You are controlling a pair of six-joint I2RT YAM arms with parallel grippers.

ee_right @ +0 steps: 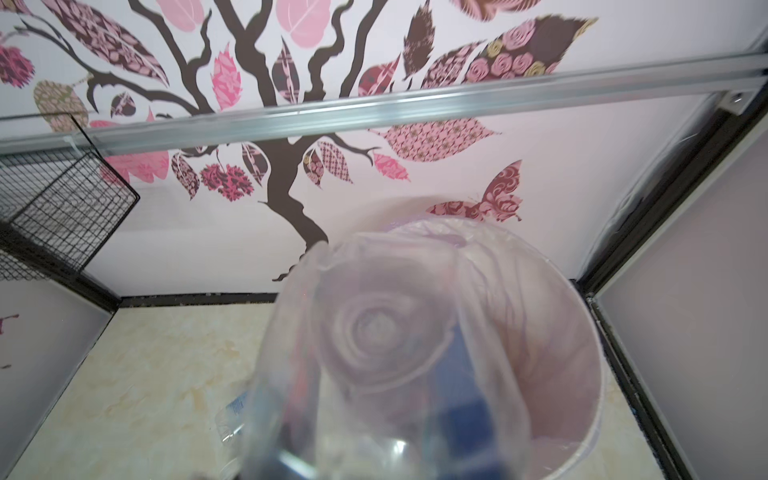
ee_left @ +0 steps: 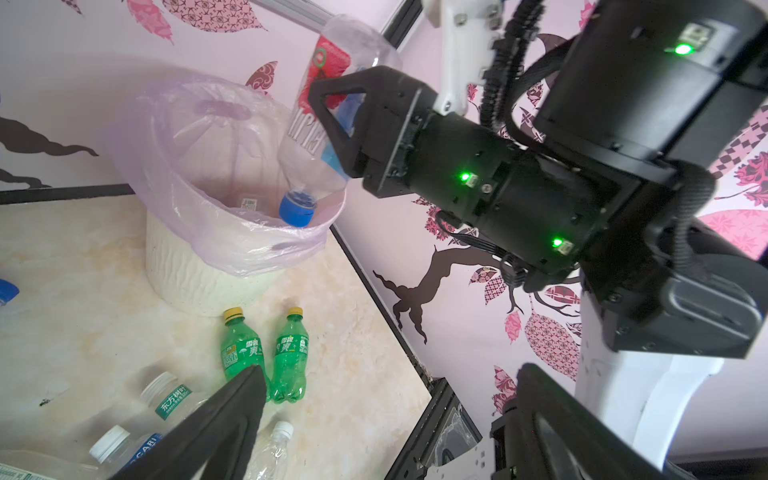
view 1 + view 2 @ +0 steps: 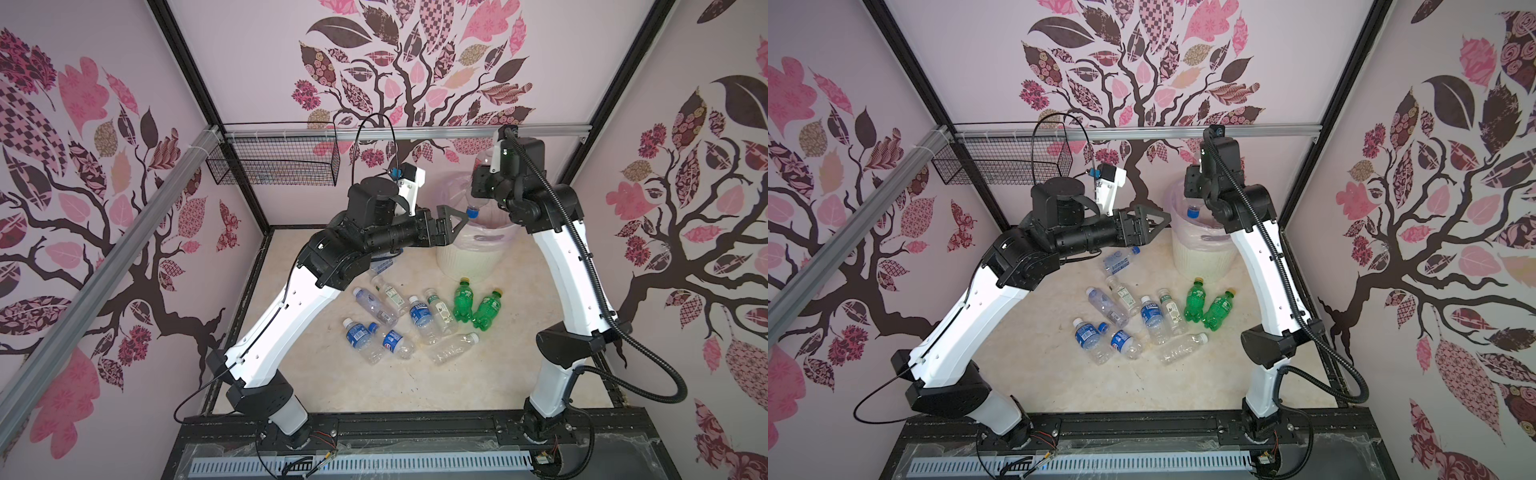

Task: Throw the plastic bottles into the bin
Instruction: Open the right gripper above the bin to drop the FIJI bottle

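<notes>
Clear bottle (image 2: 309, 166) hides right claw's (image 2: 323, 94) far finger.

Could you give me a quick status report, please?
Right gripper shut on blue-capped bottle, cap down over bin. Left gripper open, empty, beside bin. Other bottles lie on tabletop. Drop path clear.

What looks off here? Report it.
Nothing spilled or broken. The liner sits askew on the bin: puffed high on one side, slumped over the rim on the other. One bottle hangs cap-down over it.
</notes>
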